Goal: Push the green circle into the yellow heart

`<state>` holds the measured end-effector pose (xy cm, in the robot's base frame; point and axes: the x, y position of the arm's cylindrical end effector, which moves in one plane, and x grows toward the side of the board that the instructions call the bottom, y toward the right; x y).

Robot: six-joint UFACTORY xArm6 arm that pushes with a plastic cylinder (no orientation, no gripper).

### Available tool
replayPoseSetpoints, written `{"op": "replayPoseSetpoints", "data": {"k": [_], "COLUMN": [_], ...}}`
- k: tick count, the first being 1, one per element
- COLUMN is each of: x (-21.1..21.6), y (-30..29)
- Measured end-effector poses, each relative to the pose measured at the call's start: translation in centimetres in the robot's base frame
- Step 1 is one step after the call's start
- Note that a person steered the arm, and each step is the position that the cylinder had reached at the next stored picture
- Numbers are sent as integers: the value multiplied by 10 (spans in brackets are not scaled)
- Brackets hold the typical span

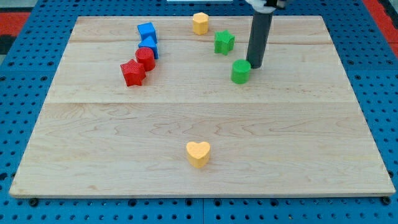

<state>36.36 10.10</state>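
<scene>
The green circle block (240, 71) sits on the wooden board (199, 124) right of centre, in the upper half. My tip (255, 66) rests just to its upper right, touching or almost touching it. The yellow heart (198, 153) lies near the view's bottom centre, well below and left of the green circle.
A green star (224, 42) lies above and left of the green circle. A yellow hexagon (200, 23) sits near the top edge. Two blue blocks (148, 38), a red circle (145, 58) and a red star (132, 73) cluster at the upper left.
</scene>
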Motion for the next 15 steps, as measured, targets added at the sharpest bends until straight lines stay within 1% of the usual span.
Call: {"op": "replayPoseSetpoints", "data": {"k": [2,3,5,6,7,8,9,10,12,15], "x": [9,35,75,111,107,103,114,130,128,117], "y": [-68,-86,-152,-161,-185,-168,-152,-122,-78,-59]}}
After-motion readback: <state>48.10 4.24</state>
